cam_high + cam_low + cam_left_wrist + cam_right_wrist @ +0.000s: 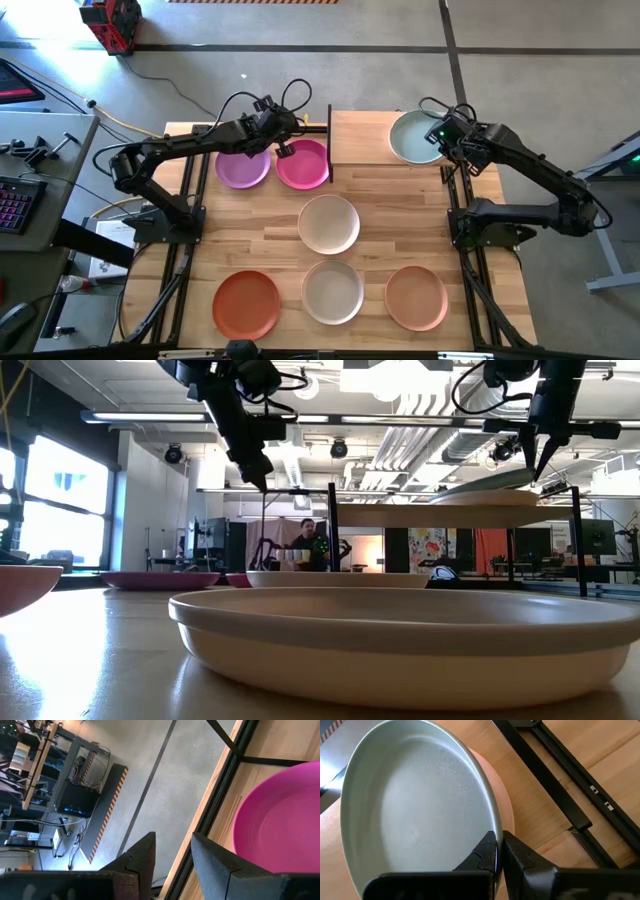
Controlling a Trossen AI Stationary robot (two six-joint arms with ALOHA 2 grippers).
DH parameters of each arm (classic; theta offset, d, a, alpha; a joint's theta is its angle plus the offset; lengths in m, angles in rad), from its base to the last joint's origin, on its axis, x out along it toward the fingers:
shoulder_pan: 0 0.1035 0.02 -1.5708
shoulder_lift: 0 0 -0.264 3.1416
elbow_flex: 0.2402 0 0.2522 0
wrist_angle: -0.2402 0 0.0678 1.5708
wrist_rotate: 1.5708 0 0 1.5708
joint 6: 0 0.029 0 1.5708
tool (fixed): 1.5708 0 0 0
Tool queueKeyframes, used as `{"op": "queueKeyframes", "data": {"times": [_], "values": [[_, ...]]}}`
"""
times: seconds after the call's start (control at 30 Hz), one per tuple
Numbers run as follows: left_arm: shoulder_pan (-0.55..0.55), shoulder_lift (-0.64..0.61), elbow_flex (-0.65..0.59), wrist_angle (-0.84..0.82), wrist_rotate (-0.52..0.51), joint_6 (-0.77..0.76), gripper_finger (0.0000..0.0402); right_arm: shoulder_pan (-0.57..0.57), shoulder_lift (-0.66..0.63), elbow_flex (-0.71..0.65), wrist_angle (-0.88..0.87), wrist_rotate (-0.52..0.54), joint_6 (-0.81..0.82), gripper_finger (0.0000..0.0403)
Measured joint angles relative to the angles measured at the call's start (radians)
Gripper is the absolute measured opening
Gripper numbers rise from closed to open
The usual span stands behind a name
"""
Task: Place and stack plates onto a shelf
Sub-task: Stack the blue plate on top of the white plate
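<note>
Plates lie across the wooden table (270, 235), and we read them from its left edge to its right. Near the front left corner sits the orange-red plate (246, 303). Toward the back, the purple plate (243, 166) and the magenta plate (303, 165) lie side by side, just left of the shelf (365, 140). The left gripper (279, 143) hangs above the magenta plate's back rim, its fingers (145, 855) parted with nothing between them. At the middle of the table we see the off-white plate (329, 222), and in front of it, near the front edge, the cream plate (332, 290). To its right lies a peach plate (416, 297). The shelf stands at the back edge, and on its right end the pale mint plate (415, 137) rests on another peach plate (503, 802). The right gripper (447, 143) is clenched on the mint plate's rim, which we see tilted in the low view.
</note>
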Motion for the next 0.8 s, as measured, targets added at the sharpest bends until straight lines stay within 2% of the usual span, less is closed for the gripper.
{"op": "queueKeyframes", "data": {"times": [0.43,0.8], "values": [[0.0,0.0,0.0,-0.021,0.0,0.0,0.0117,0.0,0.0,0.0,0.003,0.005,0.046,0.0001],[0.0,0.0,0.0,-0.014,0.0,-0.001,0.0117,0.0,0.005,0.0,0.001,-0.02,0.0,0.0001]]}}
